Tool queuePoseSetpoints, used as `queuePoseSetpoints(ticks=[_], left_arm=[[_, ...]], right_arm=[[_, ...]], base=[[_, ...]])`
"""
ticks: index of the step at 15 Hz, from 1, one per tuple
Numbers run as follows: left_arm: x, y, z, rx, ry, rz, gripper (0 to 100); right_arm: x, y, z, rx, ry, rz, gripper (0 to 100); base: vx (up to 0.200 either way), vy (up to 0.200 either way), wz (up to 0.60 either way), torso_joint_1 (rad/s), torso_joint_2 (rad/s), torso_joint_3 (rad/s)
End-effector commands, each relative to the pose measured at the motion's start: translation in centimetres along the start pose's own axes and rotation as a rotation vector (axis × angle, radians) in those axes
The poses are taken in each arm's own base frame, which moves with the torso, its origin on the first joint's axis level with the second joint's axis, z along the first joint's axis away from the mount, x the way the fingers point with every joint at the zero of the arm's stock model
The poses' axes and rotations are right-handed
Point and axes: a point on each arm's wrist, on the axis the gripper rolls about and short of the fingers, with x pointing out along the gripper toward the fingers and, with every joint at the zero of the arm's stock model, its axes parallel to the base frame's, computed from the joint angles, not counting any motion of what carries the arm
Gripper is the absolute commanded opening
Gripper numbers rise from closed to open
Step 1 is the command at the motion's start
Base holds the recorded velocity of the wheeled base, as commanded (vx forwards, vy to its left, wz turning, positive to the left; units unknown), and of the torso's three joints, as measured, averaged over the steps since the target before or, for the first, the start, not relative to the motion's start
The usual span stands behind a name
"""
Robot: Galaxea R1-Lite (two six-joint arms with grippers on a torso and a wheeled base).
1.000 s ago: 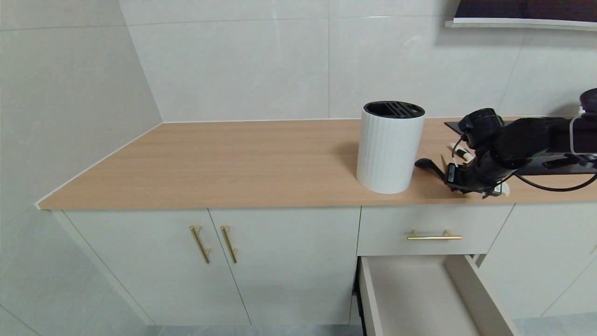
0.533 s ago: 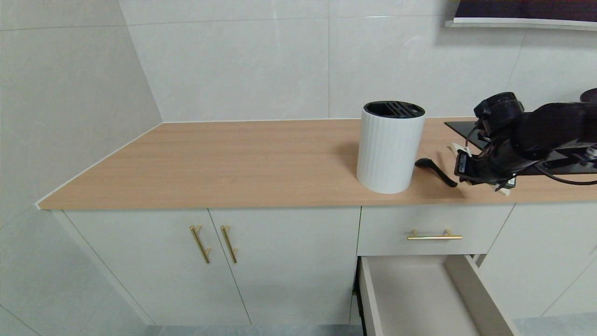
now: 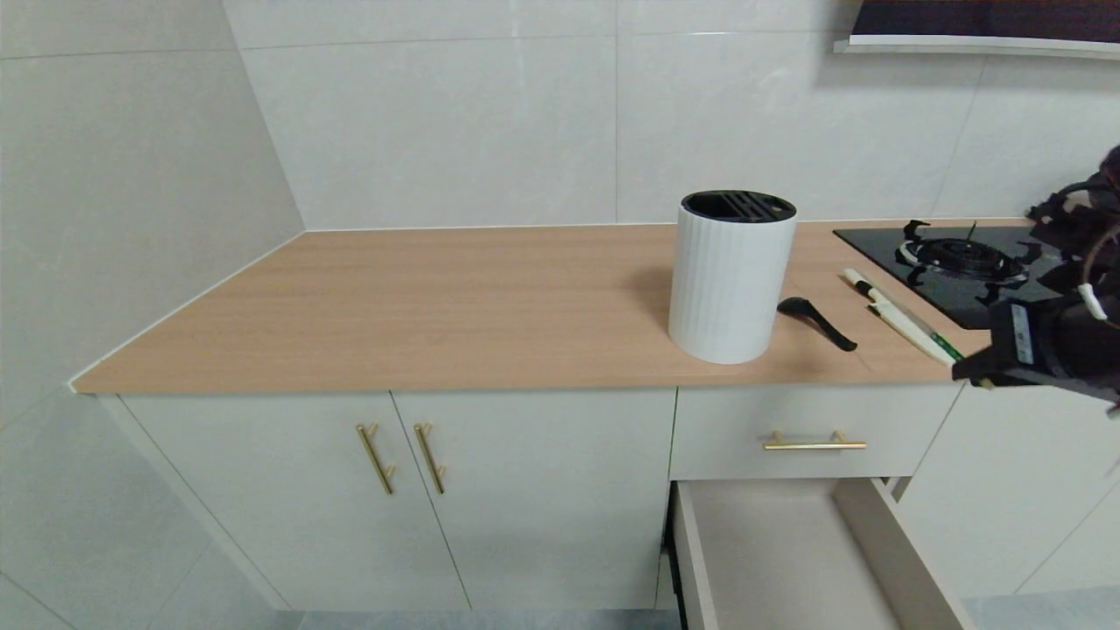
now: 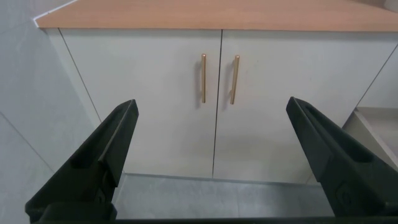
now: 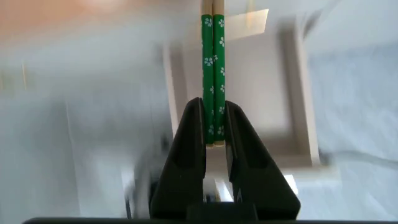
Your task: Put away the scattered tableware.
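Right wrist view: the right gripper (image 5: 212, 112) is pinched tight on the green end of the chopsticks (image 5: 212, 56), so the two sticks sit side by side and cannot slip. Head view puts that gripper (image 3: 967, 372) well to the right of the holder (image 3: 733, 276), at the front edge of the counter (image 3: 437, 306), with the chopsticks (image 3: 910, 331) poking back over it. I think the plan is to put them away. The holder has slots on top, and a drawer (image 3: 787, 551) hangs open below it, so either could take them. A black spoon (image 3: 814, 321) lies just right of the holder, not yet put away. The left gripper (image 4: 211, 155) is wide apart and holds nothing, down by the cupboard doors (image 4: 217, 93).
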Motion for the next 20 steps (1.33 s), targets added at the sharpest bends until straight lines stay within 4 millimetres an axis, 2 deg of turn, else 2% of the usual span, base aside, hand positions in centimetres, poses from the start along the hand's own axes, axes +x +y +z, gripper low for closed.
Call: queuePoseSetpoints(ticks=[1, 4, 6, 9, 12, 13, 16, 20], left_arm=[[0.0, 0.0, 0.0, 0.000, -0.001, 0.001, 100], [0.0, 0.0, 0.0, 0.000, -0.001, 0.001, 100], [0.0, 0.0, 0.0, 0.000, 0.001, 0.001, 100], [0.0, 0.0, 0.0, 0.000, -0.001, 0.001, 100], [0.0, 0.0, 0.0, 0.000, -0.001, 0.001, 100], [0.0, 0.0, 0.0, 0.000, 0.001, 0.001, 100], [0.0, 0.0, 0.0, 0.000, -0.001, 0.001, 100], [0.0, 0.0, 0.0, 0.000, 0.001, 0.001, 100]], right_arm=[[-4.7, -0.7, -4.6, -0.068, 0.018, 0.075, 0], [-4.8, -1.0, -7.8, -0.128, 0.120, 0.091, 0], [-4.1, -1.1, -8.5, -0.137, 0.196, 0.076, 0], [-1.2, -0.6, -9.0, -0.134, 0.366, 0.124, 0], [2.7, 0.4, -9.1, -0.141, 0.507, 0.065, 0], [3.4, 0.6, -9.2, -0.142, 0.537, 0.052, 0], [3.6, 1.1, -9.8, -0.170, 0.556, 0.060, 0], [3.9, 1.2, -9.8, -0.170, 0.554, 0.059, 0]], base=[[0.000, 0.000, 0.00, 0.000, 0.00, 0.000], [0.000, 0.000, 0.00, 0.000, 0.00, 0.000], [0.000, 0.000, 0.00, 0.000, 0.00, 0.000], [0.000, 0.000, 0.00, 0.000, 0.00, 0.000], [0.000, 0.000, 0.00, 0.000, 0.00, 0.000], [0.000, 0.000, 0.00, 0.000, 0.00, 0.000], [0.000, 0.000, 0.00, -0.032, 0.08, 0.050], [0.000, 0.000, 0.00, -0.155, 0.44, 0.266]])
